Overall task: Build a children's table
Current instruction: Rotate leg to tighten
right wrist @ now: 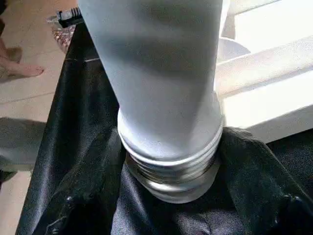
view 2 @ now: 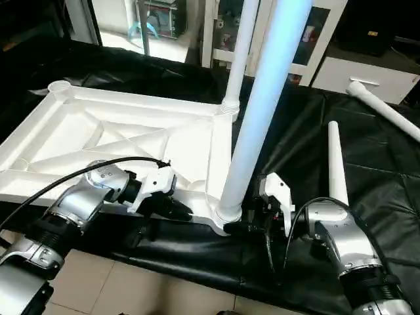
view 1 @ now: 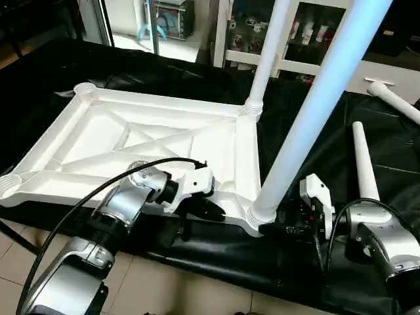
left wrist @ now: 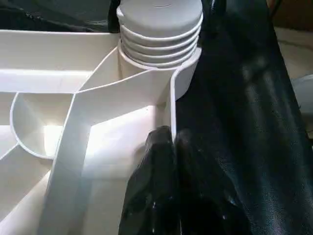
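The white tabletop (view 1: 164,102) lies underside up on black cloth, its X ribs showing. One white leg (view 1: 266,59) stands in the far right corner socket. Another leg (view 1: 315,111) stands in the near right corner socket, its ribbed end (right wrist: 171,161) seated there. My left gripper (view 1: 213,211) is shut, its black fingers (left wrist: 151,196) gripping the tabletop's near rim just left of that corner. My right gripper (view 1: 272,228) sits low at the base of the near leg, jaws closed on it.
Two loose white legs (view 1: 364,164) (view 1: 394,98) lie on the black cloth to the right. The cloth's front edge drops to a tiled floor (view 1: 164,282). A white shelf unit (view 1: 308,39) stands behind. A person's bare foot (right wrist: 22,71) shows on the floor.
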